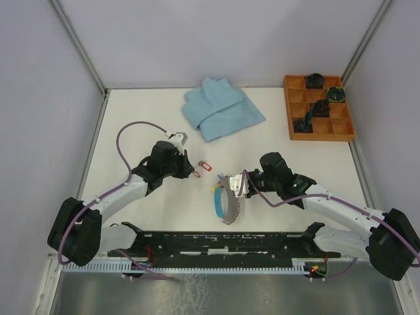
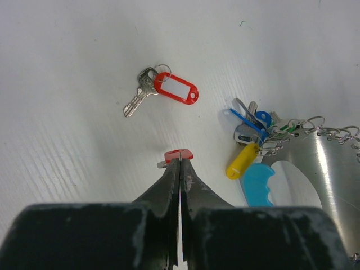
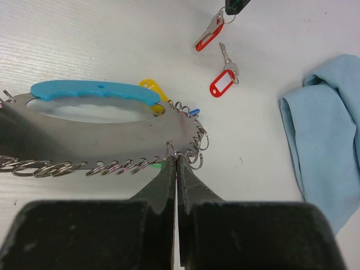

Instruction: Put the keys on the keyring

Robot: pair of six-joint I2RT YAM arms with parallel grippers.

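The keyring (image 1: 231, 200) is a wide grey metal loop fringed with small split rings, with a light-blue segment (image 3: 93, 91); it lies between the arms. My right gripper (image 3: 177, 156) is shut on its rim (image 3: 101, 135), pinching at one small ring. Several tagged keys (image 2: 250, 126), blue and yellow among them, hang at its edge. My left gripper (image 2: 180, 157) is shut on the small ring of a red-tagged silver key (image 3: 209, 34) held just above the table. Another key with a red tag (image 2: 169, 90) lies loose on the table beyond the left fingertips.
A folded light-blue cloth (image 1: 222, 108) lies at the back centre. A brown compartment tray (image 1: 287, 105) holding dark objects stands at the back right. Walls close in the table on three sides.
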